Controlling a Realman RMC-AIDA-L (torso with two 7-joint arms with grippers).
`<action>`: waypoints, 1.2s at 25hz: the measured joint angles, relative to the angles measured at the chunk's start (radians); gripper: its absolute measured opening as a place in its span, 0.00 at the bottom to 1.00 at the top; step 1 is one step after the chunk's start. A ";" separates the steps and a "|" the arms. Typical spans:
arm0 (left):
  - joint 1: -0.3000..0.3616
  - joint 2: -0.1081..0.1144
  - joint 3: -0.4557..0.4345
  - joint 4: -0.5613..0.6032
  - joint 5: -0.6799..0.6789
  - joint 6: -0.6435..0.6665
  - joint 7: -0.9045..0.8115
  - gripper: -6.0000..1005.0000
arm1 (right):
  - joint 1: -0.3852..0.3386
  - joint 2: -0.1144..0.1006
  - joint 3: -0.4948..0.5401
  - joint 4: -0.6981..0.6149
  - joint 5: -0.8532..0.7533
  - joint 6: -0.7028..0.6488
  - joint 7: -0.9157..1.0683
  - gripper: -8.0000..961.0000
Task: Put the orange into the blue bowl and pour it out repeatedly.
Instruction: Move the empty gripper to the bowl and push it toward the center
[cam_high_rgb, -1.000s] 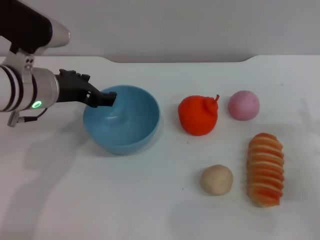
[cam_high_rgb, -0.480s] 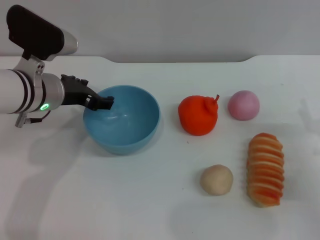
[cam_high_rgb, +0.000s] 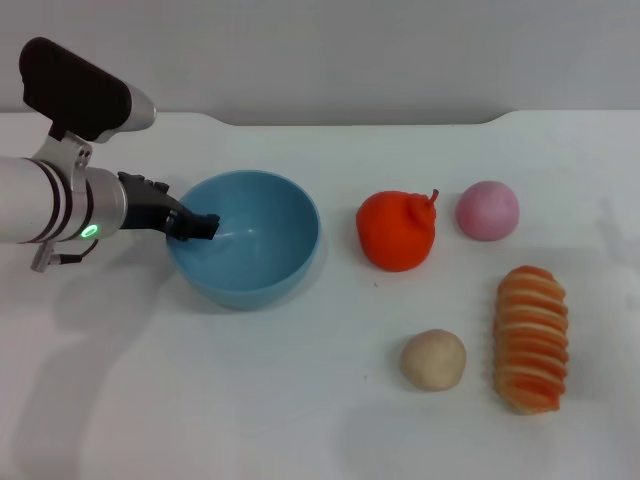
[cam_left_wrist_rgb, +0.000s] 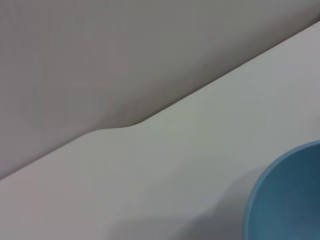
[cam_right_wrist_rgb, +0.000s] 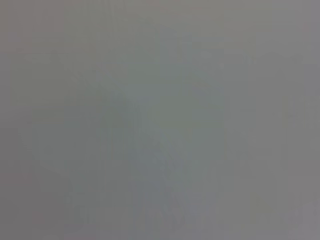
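The blue bowl (cam_high_rgb: 250, 245) stands upright and empty on the white table, left of centre in the head view; part of its rim shows in the left wrist view (cam_left_wrist_rgb: 285, 200). The orange (cam_high_rgb: 397, 231) lies on the table to the right of the bowl, a short gap away from it, with its stem nub pointing up and right. My left gripper (cam_high_rgb: 200, 226) reaches in from the left and sits across the bowl's left rim, its dark tip just inside the bowl. My right gripper is out of view.
A pink ball (cam_high_rgb: 488, 210) lies right of the orange. A beige ball (cam_high_rgb: 433, 359) and a striped orange-and-cream roll (cam_high_rgb: 530, 338) lie nearer the front right. The table's (cam_high_rgb: 300, 400) back edge runs along a grey wall.
My left gripper has moved down and to the left along the bowl's rim, and the wrist has turned. The bowl and the orange have stayed where they were.
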 joint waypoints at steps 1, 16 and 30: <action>-0.001 0.000 0.002 -0.001 -0.001 0.003 -0.002 0.77 | 0.000 0.000 0.000 0.000 -0.001 0.000 0.000 0.75; -0.007 0.000 0.044 0.020 -0.002 0.049 0.040 0.60 | -0.001 0.000 0.000 0.000 -0.001 0.028 -0.004 0.75; -0.012 0.001 0.053 0.095 -0.005 0.134 0.067 0.08 | -0.004 -0.001 0.016 -0.001 0.003 0.029 -0.002 0.75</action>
